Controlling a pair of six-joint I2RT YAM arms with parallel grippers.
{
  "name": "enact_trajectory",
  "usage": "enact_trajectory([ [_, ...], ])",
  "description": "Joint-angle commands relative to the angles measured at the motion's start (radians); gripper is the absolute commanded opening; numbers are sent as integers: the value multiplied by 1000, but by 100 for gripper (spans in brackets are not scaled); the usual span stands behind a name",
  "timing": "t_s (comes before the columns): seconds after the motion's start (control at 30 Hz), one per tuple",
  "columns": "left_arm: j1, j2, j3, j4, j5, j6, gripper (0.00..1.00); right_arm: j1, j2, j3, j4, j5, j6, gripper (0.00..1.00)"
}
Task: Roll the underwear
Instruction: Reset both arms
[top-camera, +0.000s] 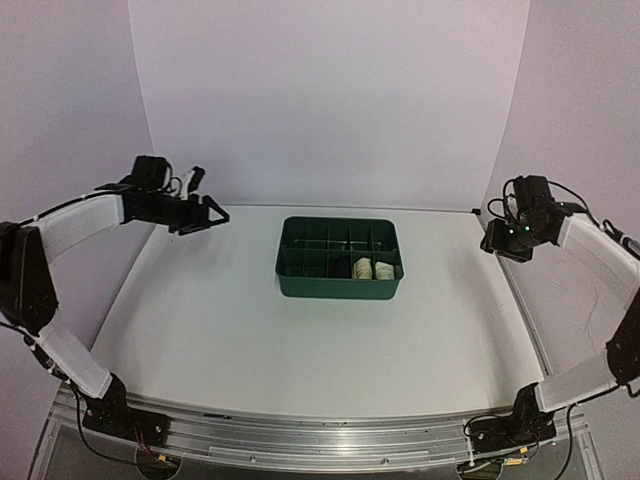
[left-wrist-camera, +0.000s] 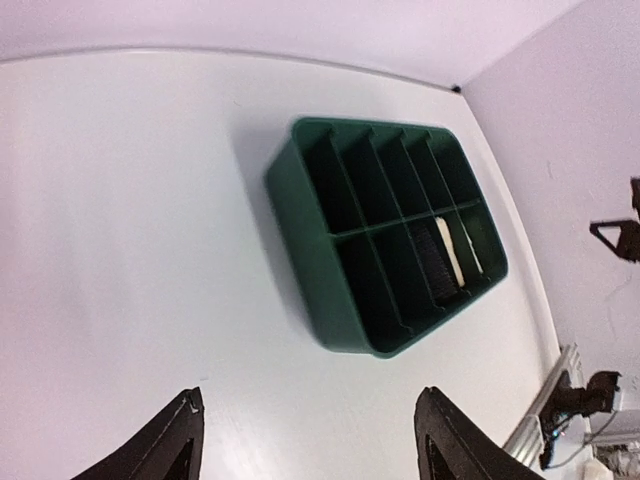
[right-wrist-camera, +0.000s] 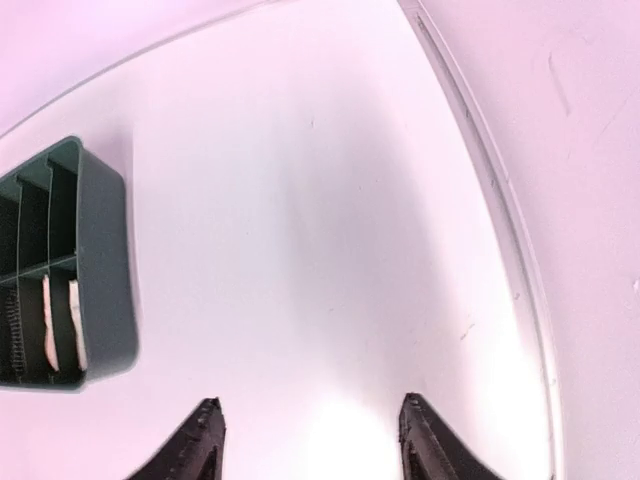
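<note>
The white table (top-camera: 300, 350) is the biggest thing we see. It spreads wide and bare under both pincers. Its far edge meets the back wall (top-camera: 330, 100). Its right edge runs beside the right pincer (right-wrist-camera: 310, 440), where the side wall (right-wrist-camera: 570, 150) stands close. We see lots of free room in front of each pincer.

The left arm (top-camera: 70, 225) bends up from its base and reaches out high over the left side of the table. The left pincer (left-wrist-camera: 310, 440) hangs in the air and points toward the middle. Its two fingers (left-wrist-camera: 165, 440) stand wide apart and hold nothing.

The right arm (top-camera: 600, 250) bends up the same way on the other side. The right pincer is high too. Its fingers (right-wrist-camera: 200, 445) are spread, with only bare table between them.

The green tray (top-camera: 340, 285) sits in the middle, well apart from both pincers. It is ahead of the left pincer and to its right. It is ahead of the right pincer and to its left. Thin walls cut it into small boxes.

The underwear is in the tray, at the end nearer the right pincer. Two cream rolls (top-camera: 373, 268) lie side by side. A black roll (left-wrist-camera: 437, 265) lies just beside them, on the side toward the left pincer. We cannot tell which cream roll has black edging.
</note>
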Motion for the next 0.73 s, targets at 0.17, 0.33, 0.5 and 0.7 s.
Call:
enact_trajectory([
  [0.17, 190, -484, -411, 140, -234, 150, 94, -12, -490, -482, 384, 45, -174, 77],
  [0.33, 189, -629, -611, 258, -481, 29, 100, -13, -602, -674, 482, 14, -203, 79],
  [0.5, 191, -615, -679, 258, -561, -34, 100, -12, -646, -788, 554, 31, -198, 79],
  [0.7, 204, -634, -706, 277, -538, -9, 100, -12, -606, -828, 638, 7, -203, 79],
])
